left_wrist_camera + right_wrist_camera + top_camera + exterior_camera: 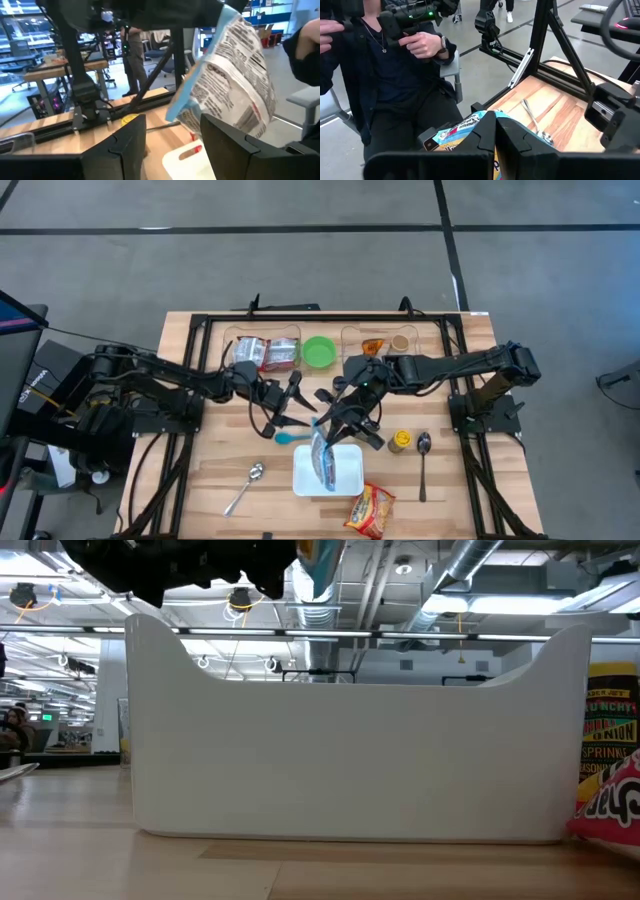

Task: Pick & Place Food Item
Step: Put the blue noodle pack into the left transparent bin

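A blue-and-white printed food bag hangs over the white tray at the table's near middle. It also shows in the left wrist view as the bag and at the top of the low view as the bag. My right gripper is shut on its top. My left gripper stands open just left of the bag, its fingers level and pointing at it with nothing between them. My right gripper pinches the bag's blue top edge between its two shut fingers, coming from the table's right and slanting down. The bag hangs below the fingers, tilted, its lower end clear above the tray.
Around the tray lie a red snack bag, a yellow can, two metal spoons and a teal spoon. A green bowl and packaged food sit at the back. A person sits at the table's near side.
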You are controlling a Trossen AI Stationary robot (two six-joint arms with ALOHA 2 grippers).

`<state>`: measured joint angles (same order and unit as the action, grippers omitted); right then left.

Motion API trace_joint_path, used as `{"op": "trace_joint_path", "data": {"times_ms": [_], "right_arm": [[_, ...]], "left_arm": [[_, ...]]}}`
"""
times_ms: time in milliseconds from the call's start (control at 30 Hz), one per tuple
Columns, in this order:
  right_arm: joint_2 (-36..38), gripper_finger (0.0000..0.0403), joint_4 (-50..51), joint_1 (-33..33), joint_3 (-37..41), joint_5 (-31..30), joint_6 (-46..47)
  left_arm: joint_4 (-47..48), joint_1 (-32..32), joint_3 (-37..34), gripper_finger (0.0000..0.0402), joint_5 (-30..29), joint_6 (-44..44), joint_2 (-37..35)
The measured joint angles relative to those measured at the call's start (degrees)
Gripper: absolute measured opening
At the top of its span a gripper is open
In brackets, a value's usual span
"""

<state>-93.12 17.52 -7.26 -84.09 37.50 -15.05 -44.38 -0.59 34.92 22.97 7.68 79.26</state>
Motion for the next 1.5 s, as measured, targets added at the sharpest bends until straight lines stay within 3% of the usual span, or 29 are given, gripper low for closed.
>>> {"op": "trace_joint_path", "data": {"times_ms": [1233,1500], "right_arm": [[0.0,0.0,0.0,2.95,0.0,-0.02,-0.41],[0.0,0.0,-0.02,2.79,0.0,0.0,-0.42]], "left_arm": [[-1.57,-1.28,0.0,0.0181,1.59,-0.96,0.0],[-1.55,-1.28,0.0,0.0136,1.59,-1.14,0.0]]}}
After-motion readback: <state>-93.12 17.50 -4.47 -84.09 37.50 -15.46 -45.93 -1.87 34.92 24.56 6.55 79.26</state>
